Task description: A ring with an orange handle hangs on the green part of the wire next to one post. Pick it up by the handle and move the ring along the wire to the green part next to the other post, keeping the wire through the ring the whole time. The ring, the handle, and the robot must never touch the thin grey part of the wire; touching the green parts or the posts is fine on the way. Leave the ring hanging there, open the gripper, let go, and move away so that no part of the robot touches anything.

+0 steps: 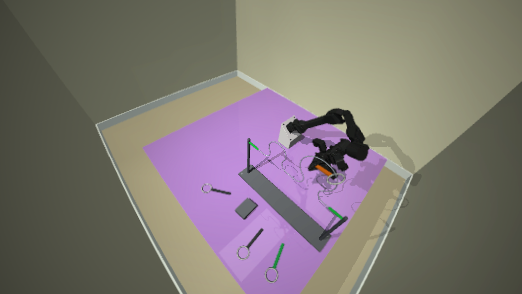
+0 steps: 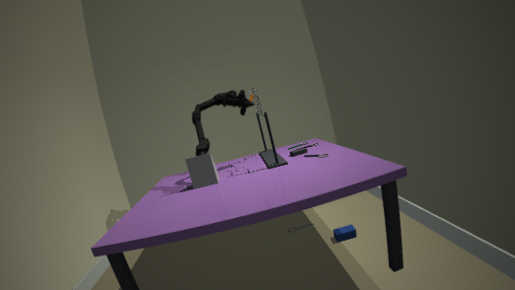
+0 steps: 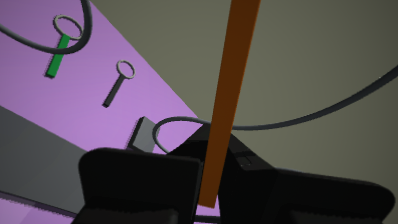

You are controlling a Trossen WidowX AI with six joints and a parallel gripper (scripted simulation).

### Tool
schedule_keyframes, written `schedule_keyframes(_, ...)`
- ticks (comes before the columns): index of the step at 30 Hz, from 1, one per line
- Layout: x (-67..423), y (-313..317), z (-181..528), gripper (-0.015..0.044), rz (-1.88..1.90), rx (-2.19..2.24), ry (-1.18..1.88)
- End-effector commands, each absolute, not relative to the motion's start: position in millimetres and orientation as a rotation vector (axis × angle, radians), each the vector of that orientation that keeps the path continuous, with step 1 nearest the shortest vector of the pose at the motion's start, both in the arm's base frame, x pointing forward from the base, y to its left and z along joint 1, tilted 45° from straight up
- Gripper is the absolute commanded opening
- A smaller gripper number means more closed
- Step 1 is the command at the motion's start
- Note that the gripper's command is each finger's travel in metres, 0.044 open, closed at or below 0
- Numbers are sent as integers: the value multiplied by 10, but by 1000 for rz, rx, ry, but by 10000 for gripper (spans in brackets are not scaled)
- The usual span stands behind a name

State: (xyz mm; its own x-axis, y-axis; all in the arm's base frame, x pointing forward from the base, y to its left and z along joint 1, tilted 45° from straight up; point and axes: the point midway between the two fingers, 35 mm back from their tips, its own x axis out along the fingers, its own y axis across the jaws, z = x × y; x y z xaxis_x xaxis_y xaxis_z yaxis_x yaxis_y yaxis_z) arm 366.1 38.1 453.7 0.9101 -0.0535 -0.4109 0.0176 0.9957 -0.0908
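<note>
My gripper (image 1: 326, 166) (image 2: 246, 102) (image 3: 212, 130) is shut on the orange handle (image 1: 325, 170) (image 2: 251, 99) (image 3: 231, 95) of the ring (image 1: 336, 178). It holds the ring high above the table, among the loops of the thin grey wire (image 1: 292, 172) (image 3: 320, 112). I cannot tell whether the ring touches the wire. The wire runs between two dark posts on a dark base plate (image 1: 280, 202). The far post (image 1: 249, 156) has a green part (image 1: 254, 146), and the near post (image 1: 331, 229) has a green part (image 1: 336, 213). The ring is nearer the near post.
A white box (image 1: 287, 134) (image 2: 202, 170) stands by the arm's base. Spare rings lie on the purple table: two dark-handled ones (image 1: 216, 189) (image 1: 250, 245) (image 3: 117, 85) and a green-handled one (image 1: 276, 262) (image 3: 60, 55). A dark block (image 1: 246, 208) (image 3: 142, 135) lies beside the plate. A blue box (image 2: 345, 232) lies on the floor.
</note>
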Motion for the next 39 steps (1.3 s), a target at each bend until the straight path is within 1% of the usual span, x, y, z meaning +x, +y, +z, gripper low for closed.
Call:
schedule_keyframes(1,3648,386,4560,-150,-25,-36,413)
schedule_keyframes(39,3672,583,4585,-150,105,430,354)
